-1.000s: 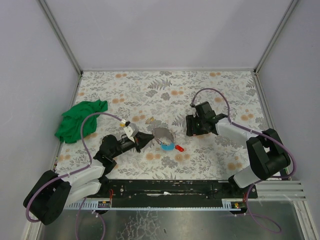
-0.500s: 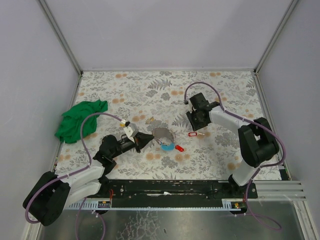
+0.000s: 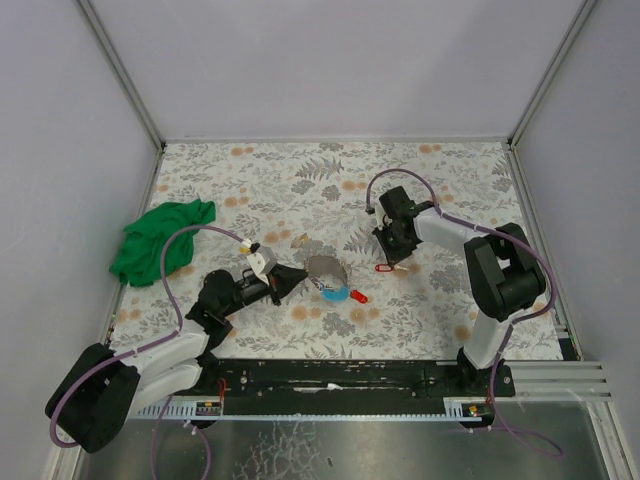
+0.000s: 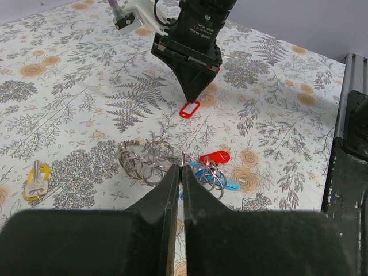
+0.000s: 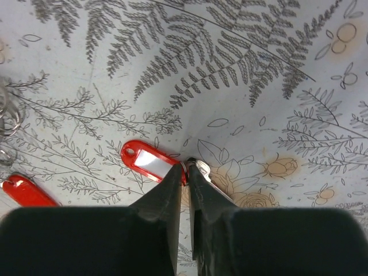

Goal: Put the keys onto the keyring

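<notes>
The red-tagged key [image 5: 150, 161] lies flat on the table at centre frame. It looks light, small and slippery, best pinched where tag meets metal. The right gripper [image 5: 187, 168] has narrow jaws nipping there. The left gripper [image 4: 181, 172], jaws together, points towards the keyring [image 4: 146, 161].

**Desk [image 3: 300, 180] layout.** The keyring coil [image 4: 146, 161] lies just ahead of your left claw [image 4: 180, 169], with two attached keys [image 4: 217, 156] to the right of those tips. Beyond the coil your right claw [image 5: 187, 167] points down onto a separate tagged key [image 5: 152, 163], whose tag extends left of its tips. A loose key [image 4: 35, 178] lies ahead-left of your left claw, and a cloth [image 3: 160, 240] lies behind it.
</notes>
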